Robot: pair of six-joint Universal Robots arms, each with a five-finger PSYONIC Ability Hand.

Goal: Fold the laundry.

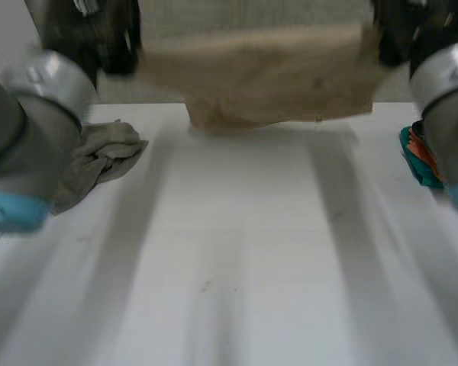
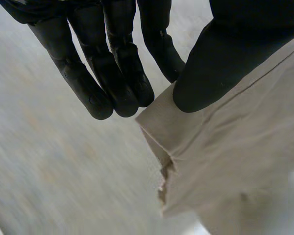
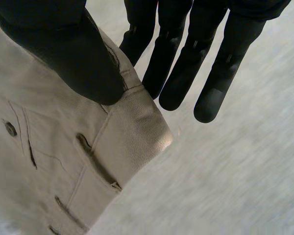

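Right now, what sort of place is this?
Probably a robot test bench for laundry folding: a white table, the left hand and right hand pinching beige trousers aloft, and a crumpled grey cloth lying to one side.

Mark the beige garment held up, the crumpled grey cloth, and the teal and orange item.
beige garment [image 1: 267, 76]: head view, middle of its fabric.
crumpled grey cloth [image 1: 99, 156]: head view, its bunched middle.
teal and orange item [image 1: 418, 162]: head view, its visible edge.
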